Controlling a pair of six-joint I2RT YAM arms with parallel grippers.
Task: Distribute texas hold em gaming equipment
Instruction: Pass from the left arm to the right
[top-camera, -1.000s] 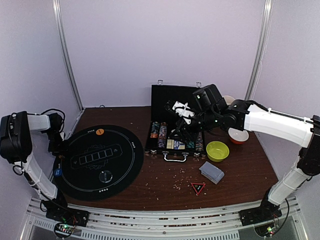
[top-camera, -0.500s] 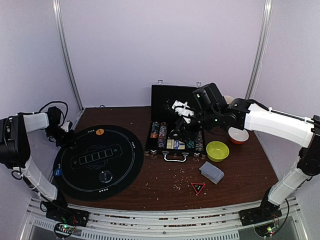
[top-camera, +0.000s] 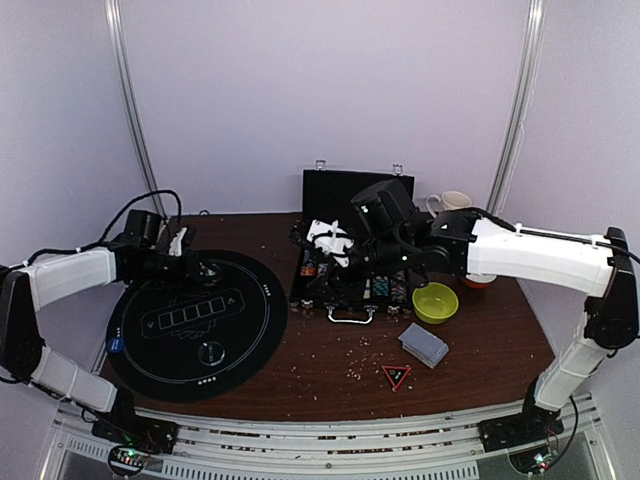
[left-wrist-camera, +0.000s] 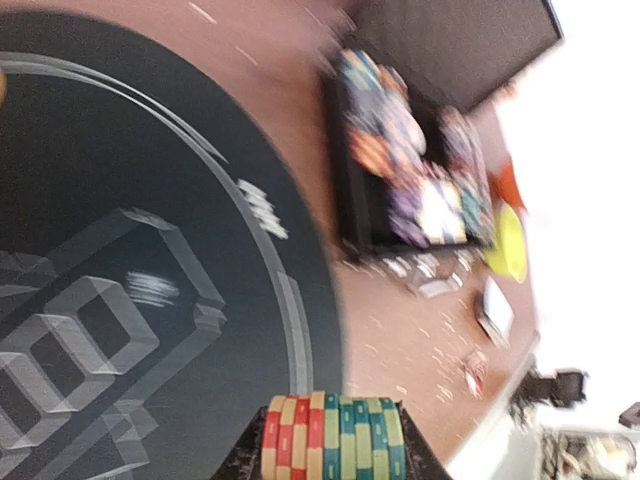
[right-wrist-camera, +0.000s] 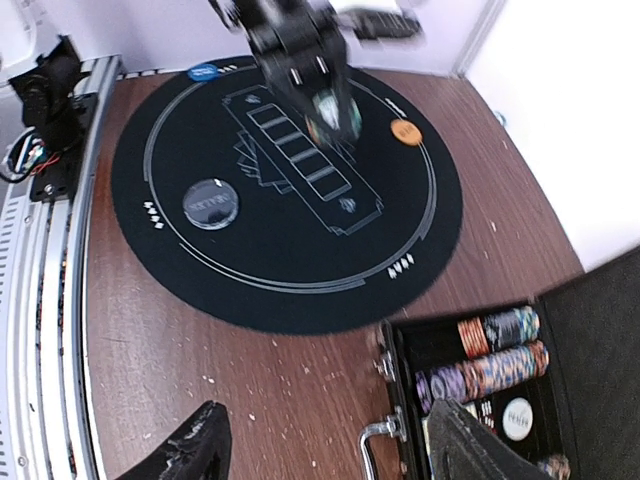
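My left gripper (left-wrist-camera: 335, 445) is shut on a short stack of red and teal poker chips (left-wrist-camera: 333, 438). It hangs over the far edge of the black round mat (top-camera: 250, 330), and the right wrist view shows the left gripper (right-wrist-camera: 330, 108) with the stack too. On the mat lie a clear button disc (top-camera: 211, 352), a blue disc (top-camera: 116, 344) and an orange disc (right-wrist-camera: 405, 131). More chips fill the open black case (top-camera: 345, 312). My right gripper (right-wrist-camera: 330, 450) stands open and empty over the case's left front corner. A grey-blue deck of cards (top-camera: 423, 343) lies on the table.
A yellow-green bowl (top-camera: 435, 301) sits right of the case, an orange bowl (top-camera: 478, 278) and a mug (top-camera: 450, 203) behind it. A red triangular card (top-camera: 396, 376) lies near the front. Crumbs speckle the brown table (top-camera: 330, 365).
My left arm has swung from the table's left edge to over the mat's far side. My right arm has shifted left along the case, jaws unchanged.
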